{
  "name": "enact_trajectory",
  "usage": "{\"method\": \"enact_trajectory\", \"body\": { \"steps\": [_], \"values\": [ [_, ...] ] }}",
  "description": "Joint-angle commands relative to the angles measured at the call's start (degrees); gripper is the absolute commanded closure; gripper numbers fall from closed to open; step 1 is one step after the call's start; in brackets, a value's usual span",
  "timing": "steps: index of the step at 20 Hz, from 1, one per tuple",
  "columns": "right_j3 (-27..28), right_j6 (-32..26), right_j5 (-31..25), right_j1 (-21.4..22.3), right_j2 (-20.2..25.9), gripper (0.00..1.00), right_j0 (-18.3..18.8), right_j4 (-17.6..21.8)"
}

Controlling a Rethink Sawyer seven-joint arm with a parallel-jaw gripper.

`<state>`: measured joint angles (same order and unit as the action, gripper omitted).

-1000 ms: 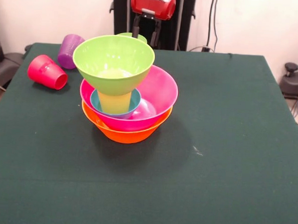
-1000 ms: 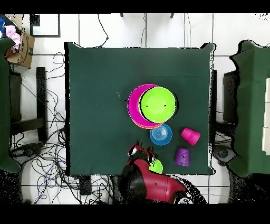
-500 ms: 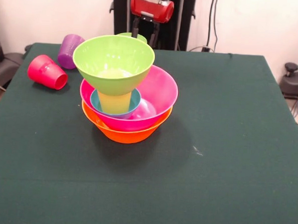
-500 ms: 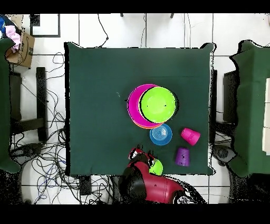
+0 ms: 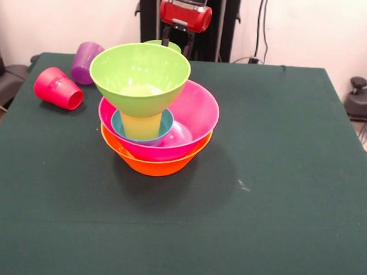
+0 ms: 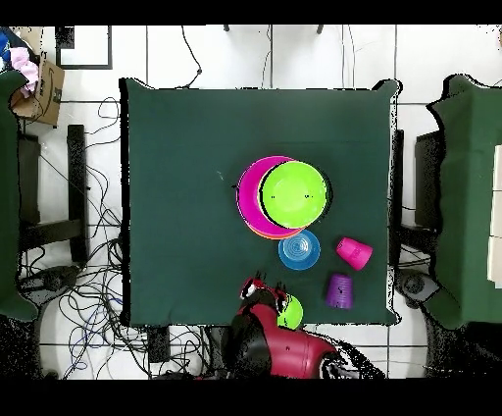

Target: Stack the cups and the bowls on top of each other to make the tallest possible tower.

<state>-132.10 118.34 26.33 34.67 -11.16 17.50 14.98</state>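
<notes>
The tower (image 5: 149, 111) stands mid-table: an orange bowl (image 5: 151, 165) at the bottom, a pink bowl (image 5: 197, 113) in it, then a blue bowl (image 5: 166, 121) holding the yellow cup (image 5: 141, 124), with the medium green bowl (image 5: 139, 70) on top. From overhead the green bowl (image 6: 292, 194) covers most of the pink bowl (image 6: 249, 191). My gripper (image 5: 178, 42) is open and empty at the table's far edge, beside the small green bowl (image 5: 170, 46). It also shows in the overhead view (image 6: 265, 290) beside that bowl (image 6: 290, 311).
The red cup (image 5: 58, 89) lies on its side at the far left, with the purple cup (image 5: 86, 61) behind it. Overhead, another blue bowl (image 6: 299, 250) sits between the tower and the robot, near the red cup (image 6: 354, 252) and the purple cup (image 6: 339, 290).
The arm has drawn back slightly toward its base. The gripper stays beside the small green bowl. The tower and the cups have not moved.
</notes>
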Motion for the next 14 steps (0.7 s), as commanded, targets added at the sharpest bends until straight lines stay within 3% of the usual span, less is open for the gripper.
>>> {"method": "enact_trajectory", "body": {
  "steps": [1,14],
  "values": [
    [2.68,8.37,4.10,-6.17,2.76,0.00,-1.17,1.24],
    [4.56,8.22,8.11,-10.95,2.56,0.00,-0.86,0.86]
  ]
}}
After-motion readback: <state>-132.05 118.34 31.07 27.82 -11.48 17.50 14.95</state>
